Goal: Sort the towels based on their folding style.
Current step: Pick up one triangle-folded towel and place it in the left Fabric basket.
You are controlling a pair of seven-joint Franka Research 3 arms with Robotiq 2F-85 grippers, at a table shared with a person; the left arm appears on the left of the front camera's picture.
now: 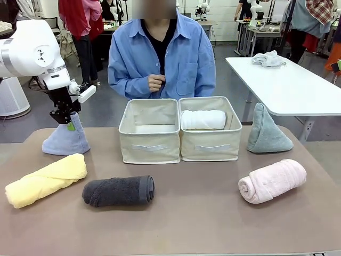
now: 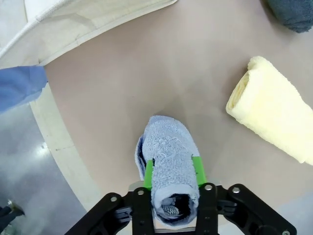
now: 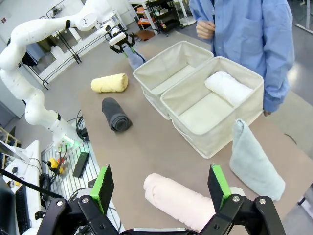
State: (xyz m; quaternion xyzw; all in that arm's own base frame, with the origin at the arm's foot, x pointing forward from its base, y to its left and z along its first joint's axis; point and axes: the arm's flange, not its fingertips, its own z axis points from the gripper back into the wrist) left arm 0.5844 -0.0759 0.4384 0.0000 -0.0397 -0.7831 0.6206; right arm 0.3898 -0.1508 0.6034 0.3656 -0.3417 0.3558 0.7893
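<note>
Front view: the left gripper (image 1: pixel 68 121) is clenched on the tip of the lavender-blue cone towel (image 1: pixel 66 141), which stands upright on the table (image 1: pixel 202 218) at the far left, left of the two fabric bins (image 1: pixel 150 144). In the left wrist view the green pads (image 2: pixel 148 172) press both sides of the cone's top.

The right gripper (image 3: pixel 161 182) is released, its jaws spread wide above the pink rolled towel (image 3: pixel 178 200).

Towel positions:
- White rolled towel (image 1: pixel 203 119): inside the right bin.
- Grey-green cone towel (image 1: pixel 267 130): upright, just right of the right bin.
- Yellow rolled towel (image 1: pixel 47 180): near left, in front of the lavender-blue cone.
- Dark grey rolled towel (image 1: pixel 119 191): beside the yellow one, in front of the left bin.
- Pink rolled towel: near right.
</note>
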